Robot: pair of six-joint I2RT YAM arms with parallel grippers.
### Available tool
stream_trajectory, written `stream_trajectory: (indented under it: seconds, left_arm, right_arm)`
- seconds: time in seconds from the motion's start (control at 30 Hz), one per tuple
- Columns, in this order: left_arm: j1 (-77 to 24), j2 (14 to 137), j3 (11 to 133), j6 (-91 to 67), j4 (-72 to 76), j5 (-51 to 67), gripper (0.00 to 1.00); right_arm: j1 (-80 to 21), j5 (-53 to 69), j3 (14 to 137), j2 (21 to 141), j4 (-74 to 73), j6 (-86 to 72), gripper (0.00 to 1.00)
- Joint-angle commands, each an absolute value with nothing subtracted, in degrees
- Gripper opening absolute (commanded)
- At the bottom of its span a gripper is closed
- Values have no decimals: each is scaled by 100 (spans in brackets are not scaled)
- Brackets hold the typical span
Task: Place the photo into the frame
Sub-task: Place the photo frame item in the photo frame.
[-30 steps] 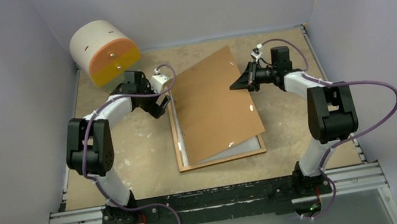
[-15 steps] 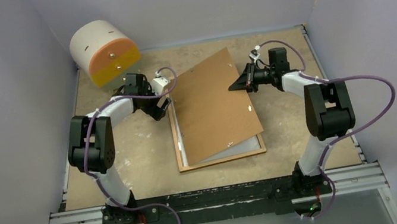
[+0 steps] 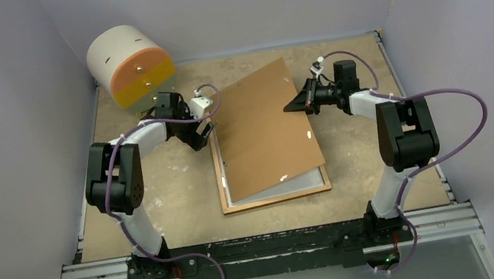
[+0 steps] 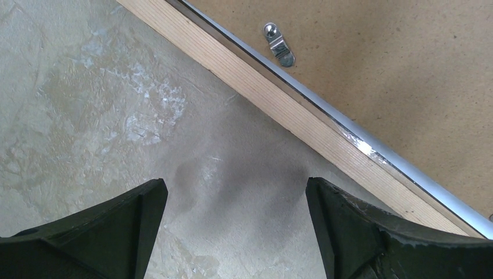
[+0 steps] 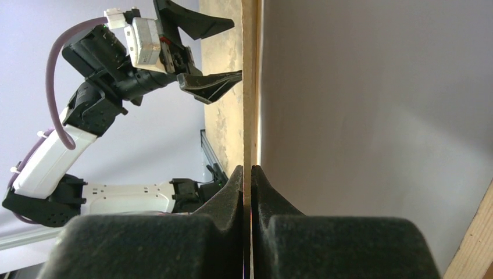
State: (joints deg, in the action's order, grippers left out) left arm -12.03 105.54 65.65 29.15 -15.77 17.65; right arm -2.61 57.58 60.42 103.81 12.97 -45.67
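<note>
**Ann:** The thin orange-brown wooden picture frame [image 3: 276, 199] lies flat in the middle of the tan table [image 3: 162, 190], and the plain brown backing board [image 3: 265, 129] sits skewed across it, its far corner poking out past the frame's far end.

**Raj:** And look at the right gripper [image 3: 289, 108]! The jaws are squeezed together on the board's right edge. From the wrist, the thin edge runs straight up between the two black pads with no gap either side.

**Ann:** The left gripper [image 3: 202, 137]?

**Raj:** Spread wide and holding nothing. It hangs over bare table just beside the frame's left rail, near the far corner. A small silver turn clip [image 4: 278, 43] shows on the board, just inside the rail.

**Ann:** Where's the photo?

**Raj:** Hard call. A pale strip [image 3: 289, 185] shows inside the frame along its near edge, under the board. Print's white back or glass, I can't tell.

**Ann:** Back left, well apart, a white drum with an orange-and-yellow face [image 3: 127, 65].
</note>
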Motion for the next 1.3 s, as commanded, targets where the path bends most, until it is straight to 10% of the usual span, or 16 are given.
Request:
stream_trajectory:
  seconds: [0.0,1.27]
  left_arm:
    - [-1213,10578,6495,2890,-1421,1915,95]
    - [-1222,10746,6519,2995,-1442,1951,94]
  right_arm:
    - [-264,5983,5967,10340,1569,-4759,0]
    - [-279,5913,5634,10155,1619,-4571,0]
